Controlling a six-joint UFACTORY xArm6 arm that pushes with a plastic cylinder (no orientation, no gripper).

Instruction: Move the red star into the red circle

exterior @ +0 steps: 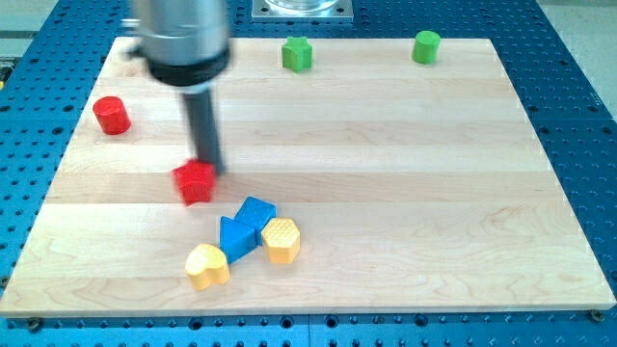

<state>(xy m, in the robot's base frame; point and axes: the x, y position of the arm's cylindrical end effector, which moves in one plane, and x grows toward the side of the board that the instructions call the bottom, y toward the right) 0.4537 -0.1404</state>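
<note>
No brand names, labels or writing I can read anywhere in the camera view, so nothing to report there.

The red star-shaped block (195, 181) sits on the pale wooden surface (405, 193), left of centre and a bit below the middle. It looks blurry, so I can't tell which way its points face, and it's too compact to have any real long axis. My tip (207, 166) is at the star's upper right edge, looking like it's touching it. The end effector is just a straight dark rod under a grey cylinder, with nothing to open or close and not holding anything.

The red cylinder block (112, 115), the "circle", is well apart from the star, up near the view's left edge.

Below and right of the star there's a tight cluster: a blue cube-like block (256, 213) touching a blue block (236, 237) of unclear shape, a yellow hexagon-ish block (281, 239) just beside them, and a yellow heart-shaped block (207, 265) at the lower left of the group.

Along the view's top edge sit a green star-like block (297, 54) and a green cylinder (426, 46).
</note>
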